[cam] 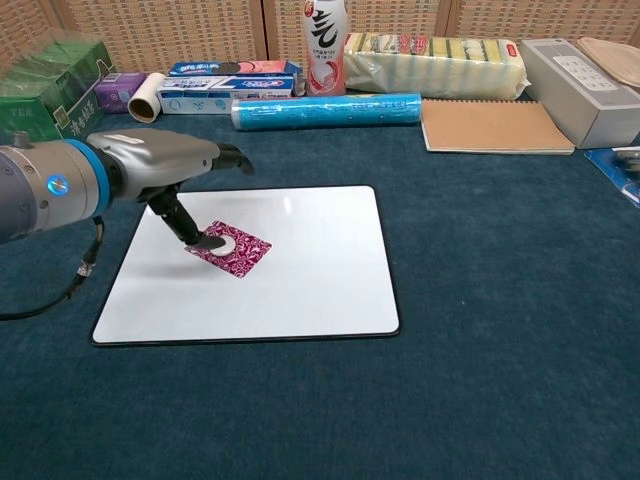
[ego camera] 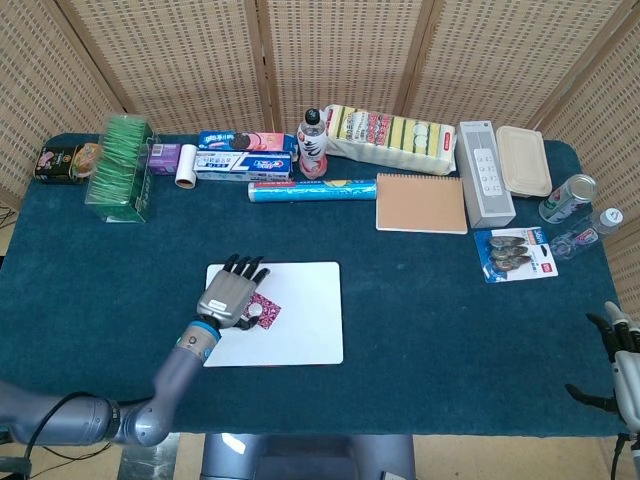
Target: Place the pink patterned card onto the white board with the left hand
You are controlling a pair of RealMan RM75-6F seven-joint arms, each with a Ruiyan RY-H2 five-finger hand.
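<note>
since the pink patterned card already lies flat on the white board, left of the board's middle in the chest view, my step now is to let the white round piece go cleanly on the card. i judge the best way is to lift straight up, so no fingertip drags the card toward the board's left edge.

my left hand hovers over the card's left corner, palm down, wrist coming in from the left of the frame. the fingers are spread and stretched toward the top of the frame, and the thumb reaches down so its tip touches or nearly touches the card; i cannot tell which. nothing is pinched, so the hand is wide and empty.

my right hand sits at the lower right edge of the head view, off the bench, fingers apart, holding nothing.
</note>
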